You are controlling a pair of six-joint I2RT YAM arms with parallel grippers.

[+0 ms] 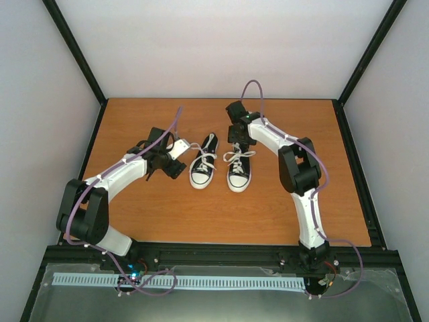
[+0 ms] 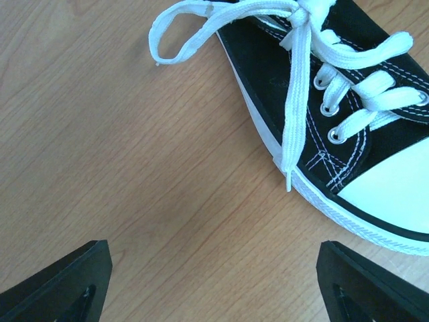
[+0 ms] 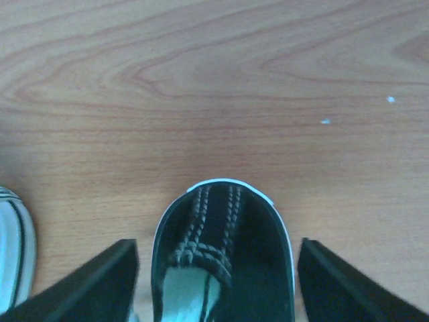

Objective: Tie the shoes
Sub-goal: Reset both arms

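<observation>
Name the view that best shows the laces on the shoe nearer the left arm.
Left wrist: the laces sit close, loop and loose end clear. Top external shows them small and distant; right wrist shows none of them.

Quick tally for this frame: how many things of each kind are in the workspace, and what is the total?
Sneakers: 2
Robot arms, ending in the left gripper and the right gripper: 2
Table: 1
Total: 5
</observation>
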